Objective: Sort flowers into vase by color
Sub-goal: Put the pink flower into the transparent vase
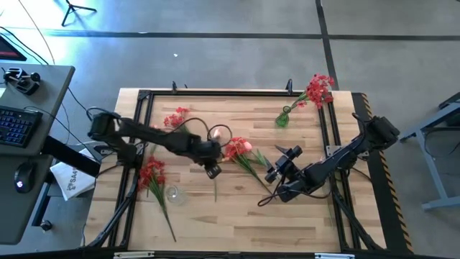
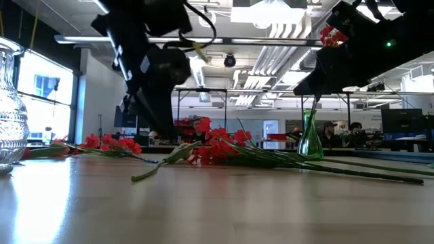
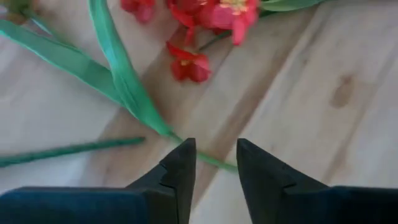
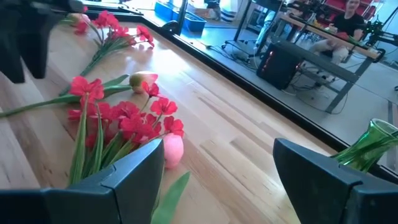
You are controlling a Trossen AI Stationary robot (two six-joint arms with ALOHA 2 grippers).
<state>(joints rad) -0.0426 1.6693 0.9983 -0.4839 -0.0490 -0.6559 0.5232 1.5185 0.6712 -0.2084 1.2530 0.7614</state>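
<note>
Red-blossomed flowers with long green stems lie in a pile (image 1: 237, 151) at the table's middle, with a pink bud (image 4: 173, 149) among them. Another red bunch (image 1: 152, 173) lies at the left beside a clear glass vase (image 1: 171, 193). A third (image 1: 176, 116) lies toward the far edge. A green vase (image 1: 282, 117) at the far right holds red flowers (image 1: 316, 90). My left gripper (image 3: 216, 149) hovers open just left of the pile, its fingertips on either side of a green stem (image 3: 214, 163) lying on the wood. My right gripper (image 4: 217, 162) is wide open, right of the pile, facing it.
A black frame (image 1: 144, 93) runs around the wooden table top. The near half of the table (image 1: 237, 223) is mostly bare wood. A desk with a keyboard (image 1: 14, 122) stands off the left edge. People sit in the room beyond the table (image 2: 332, 132).
</note>
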